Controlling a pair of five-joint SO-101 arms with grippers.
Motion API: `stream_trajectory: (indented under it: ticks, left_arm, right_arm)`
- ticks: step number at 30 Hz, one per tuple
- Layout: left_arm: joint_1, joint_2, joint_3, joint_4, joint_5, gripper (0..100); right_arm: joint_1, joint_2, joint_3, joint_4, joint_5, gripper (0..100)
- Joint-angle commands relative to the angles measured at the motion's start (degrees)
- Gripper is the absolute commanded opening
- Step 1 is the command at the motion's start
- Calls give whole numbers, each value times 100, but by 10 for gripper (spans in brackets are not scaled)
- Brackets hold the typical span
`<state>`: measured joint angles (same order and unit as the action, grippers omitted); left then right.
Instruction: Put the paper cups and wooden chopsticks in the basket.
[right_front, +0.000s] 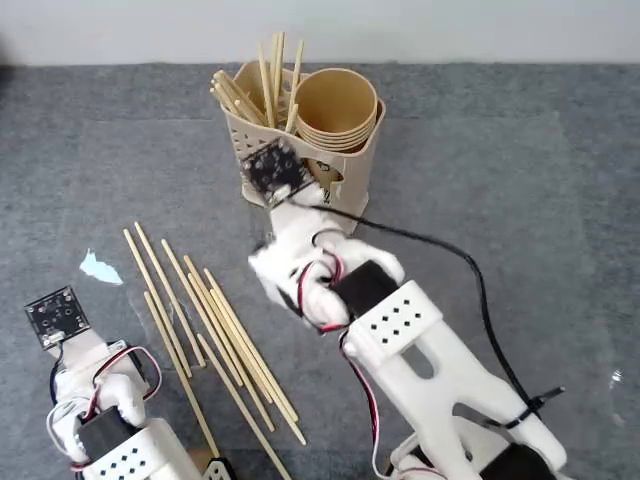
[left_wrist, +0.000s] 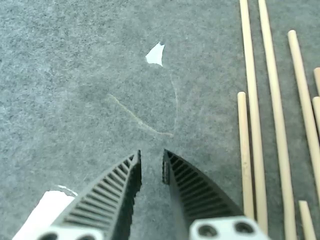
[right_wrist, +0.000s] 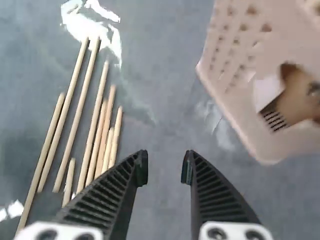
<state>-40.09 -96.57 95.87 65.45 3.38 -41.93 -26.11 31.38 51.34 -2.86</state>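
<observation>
A beige perforated basket stands at the back centre, holding stacked paper cups and a bundle of wooden chopsticks. Several loose chopsticks lie fanned on the grey mat between the arms. My right gripper is open and empty above the mat, with the basket close on one side and the loose chopsticks on the other. My left gripper hovers low over bare mat, open by a narrow gap and empty, with the chopsticks off to its side.
A small white scrap lies on the mat ahead of the left arm, also the scrap in its wrist view. A black cable trails from the right arm across the mat. Grey mat extends to the right of the basket.
</observation>
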Motion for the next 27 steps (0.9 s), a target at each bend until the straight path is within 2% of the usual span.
stream_trajectory:
  ticks: [1, 6, 13, 22, 27]
  left_arm:
    - [-35, -18, -66, -149, -26, 79]
    - [-35, -18, -66, -149, -26, 79]
    - [-26, -18, -31, -158, -26, 79]
    - [-26, -18, -31, -158, -26, 79]
    - [-26, -18, -31, -158, -26, 79]
  right_arm:
    - [-356, -189, 185, 189, -123, 127]
    - [-760, 637, 246, 110, -396, 127]
    - [-884, 2026, 193, -716, -545, 127]
    - [-1437, 2571, -176, -769, -589, 127]
    - [-1508, 3152, -527, -769, -589, 127]
